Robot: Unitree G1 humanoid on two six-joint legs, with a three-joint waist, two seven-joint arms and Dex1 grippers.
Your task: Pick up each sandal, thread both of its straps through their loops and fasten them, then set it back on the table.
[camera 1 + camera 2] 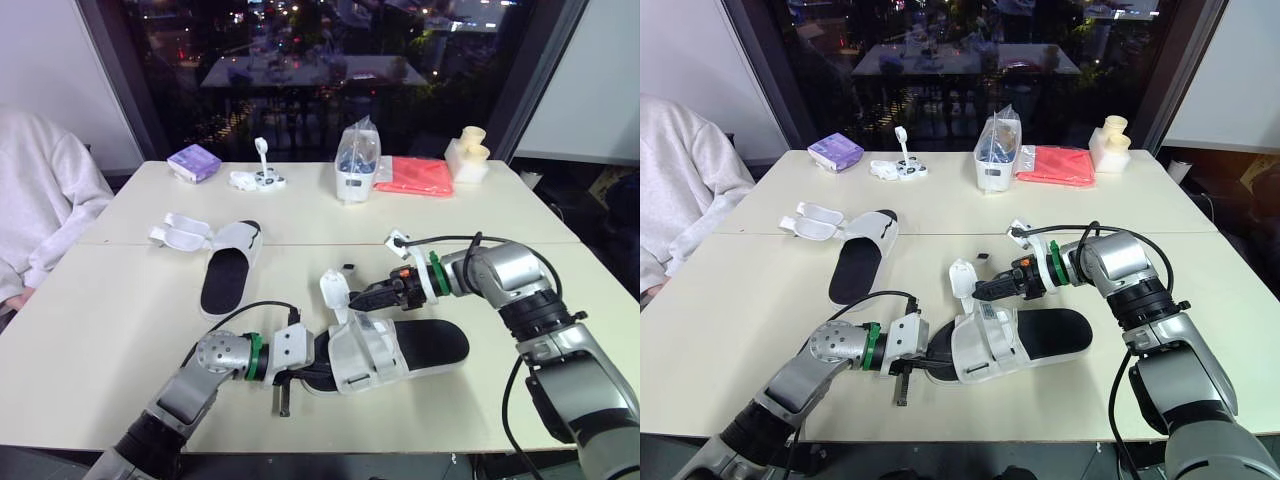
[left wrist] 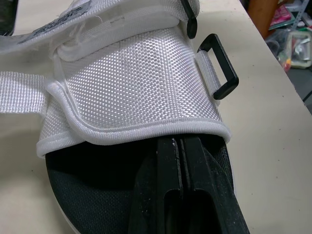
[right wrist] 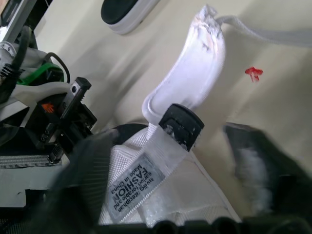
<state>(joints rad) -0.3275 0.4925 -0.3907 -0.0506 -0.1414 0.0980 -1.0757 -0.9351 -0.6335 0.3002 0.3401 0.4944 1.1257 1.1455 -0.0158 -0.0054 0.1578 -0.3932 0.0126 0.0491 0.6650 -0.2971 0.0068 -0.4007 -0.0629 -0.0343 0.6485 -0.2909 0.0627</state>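
Strap-threading on near sandal [image 1: 430, 345], flat on tabletop [image 1: 120, 300]: left gripper [image 2: 179, 146] fingers closed together in toe opening, right gripper [image 1: 352, 298] fingers look spread by raised strap [image 1: 333, 288]; next, probably pinch strap, feed through loop [image 2: 225, 59].

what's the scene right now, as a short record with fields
near sandal: flat on table, front centre, one strap standing up
left gripper: jaws shut, tucked under its white upper at the toe
right gripper: jaws open at the raised strap
far sandal: on table to robot's left, straps splayed open
person: light sleeve at left edge
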